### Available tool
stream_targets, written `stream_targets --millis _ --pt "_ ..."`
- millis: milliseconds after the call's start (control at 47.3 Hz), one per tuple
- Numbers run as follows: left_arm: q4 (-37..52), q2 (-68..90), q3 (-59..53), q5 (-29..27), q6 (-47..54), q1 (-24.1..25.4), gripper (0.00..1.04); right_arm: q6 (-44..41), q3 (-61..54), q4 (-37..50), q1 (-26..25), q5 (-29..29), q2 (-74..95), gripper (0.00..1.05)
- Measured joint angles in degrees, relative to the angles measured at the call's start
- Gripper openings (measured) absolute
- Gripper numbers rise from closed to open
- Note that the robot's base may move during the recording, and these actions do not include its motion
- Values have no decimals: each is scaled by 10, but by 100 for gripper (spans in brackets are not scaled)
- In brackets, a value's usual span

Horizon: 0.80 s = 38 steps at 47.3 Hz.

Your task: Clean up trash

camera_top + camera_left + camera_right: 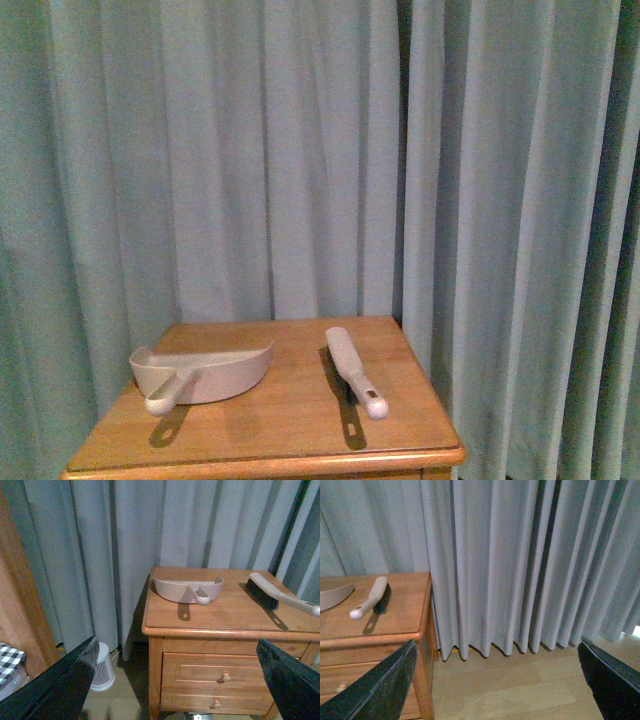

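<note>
Trash does not show in any view; the pan's inside is only partly seen, so I cannot tell whether the paper wad lies there.

A pink dustpan [228, 376] sits on the left part of a wooden table [300, 425]. Its curved wall faces the robot and its short handle points toward the robot. A brush [345, 358] lies on the right part of the table, well apart from the dustpan. The brush's round-ended handle also points toward the robot and is raised enough to cast a shadow on the wood.

In the left wrist view the left gripper [176, 647] hangs off the table's front, low and to one side. Its black fingers [65, 680] are spread wide with nothing between them. Past them the table [225, 617] shows two drawers [200, 670] with small knobs. The dustpan [175, 591] and the brush [272, 592], with its dark bristles down, rest on top. A small white slatted appliance [102, 667] stands on the floor beside the table.

In the right wrist view the right gripper [496, 647] is also spread wide and holds nothing, its fingers [380, 685] framing bare floor [520, 685] and curtain. The brush [372, 597] and an edge of the dustpan [335, 597] lie on the table [395, 622] off to one side. Neither gripper touches anything.
</note>
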Motion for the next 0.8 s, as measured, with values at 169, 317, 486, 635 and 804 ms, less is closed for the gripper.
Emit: stream_targets --millis 169,317,486,635,804 --pt "0 0 0 0 0 0 97 0 0 0 0 0 0 97" --pt "-92 82 52 129 -41 54 97 0 0 0 0 0 0 97" --pt "-32 275 234 186 -21 79 97 0 0 0 0 0 0 97" --pt "17 469 384 180 -14 52 97 0 0 0 0 0 0 97" --pt "17 713 539 146 -15 -24 97 0 0 0 0 0 0 97"
